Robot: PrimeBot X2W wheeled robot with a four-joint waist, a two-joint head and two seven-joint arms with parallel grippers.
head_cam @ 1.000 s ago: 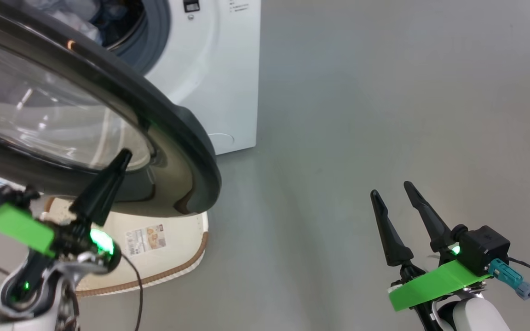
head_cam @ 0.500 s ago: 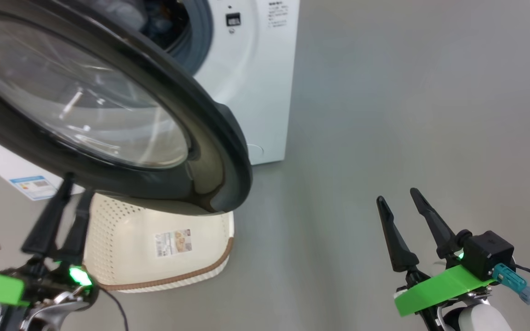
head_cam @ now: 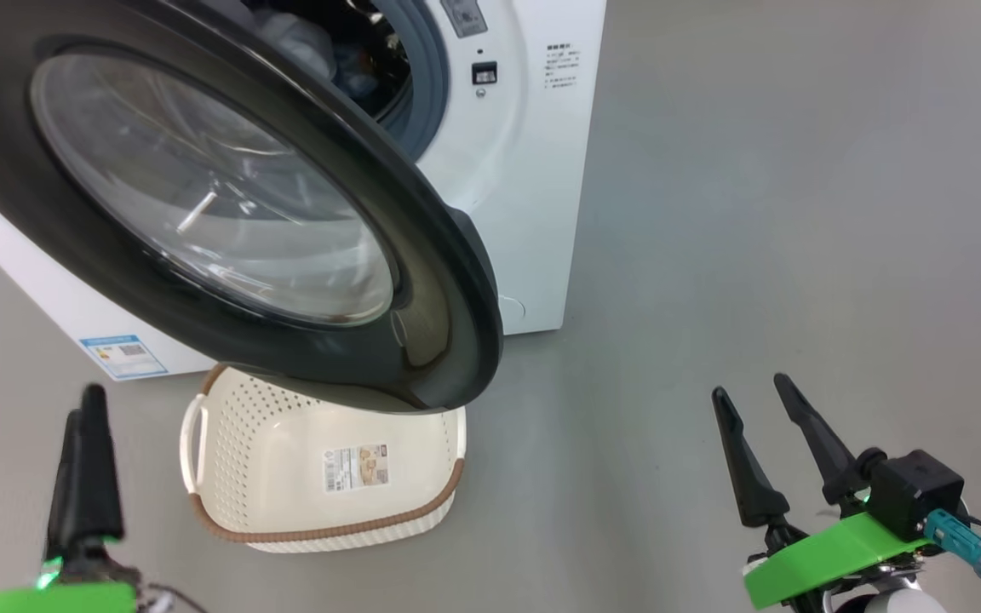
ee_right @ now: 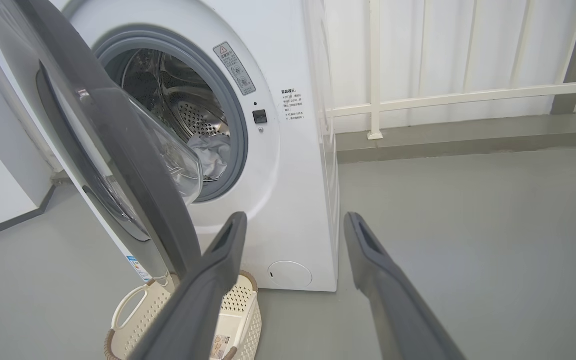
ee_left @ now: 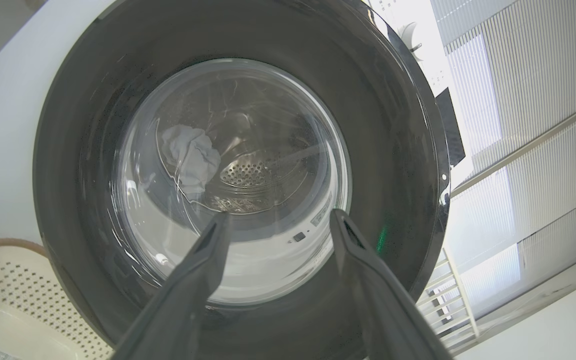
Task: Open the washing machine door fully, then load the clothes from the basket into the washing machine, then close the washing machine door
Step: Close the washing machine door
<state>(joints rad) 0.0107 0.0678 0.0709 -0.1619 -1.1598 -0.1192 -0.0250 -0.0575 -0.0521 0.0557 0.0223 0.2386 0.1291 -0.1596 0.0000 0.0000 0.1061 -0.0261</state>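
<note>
In the drum: we see pale, crumpled clothes [ee_right: 210, 152] lying inside the washing machine [ee_right: 288, 165], behind the grey rubber seal [ee_right: 240, 130].
Door: the door [head_cam: 218, 204] stands swung out from the machine and unlatched. In the head view its lower rim hangs over the back of the basket.
Basket: the basket [head_cam: 320, 534] sits on the floor [head_cam: 754, 213] just in front of the machine. The part of its inside that we can see holds only a sticker [head_cam: 357, 466].
Done: we judge the opening and the loading finished, since the fabric is in the drum [ee_right: 193, 115] and the basket looks empty.
Left to do: we still have to push the door shut; nothing is touching it yet.
Left end effector: the left end effector [ee_left: 279, 214] has its fingers spread and grips nothing. It sits low on our left, pointing up at the outer face of the door and apart from it.
Right end effector: the right end effector [head_cam: 750, 385] is also spread wide and empty, over bare floor well to the right of the machine.
Hidden: the door covers the far end of the basket, so we cannot rule out a piece left there.
Cut off: the top of the machine and the hinge side of the door run out of the head view.
Hard to make out: we cannot read any print on the fabric or count the pieces, and glare on the glass blurs the drum.
</note>
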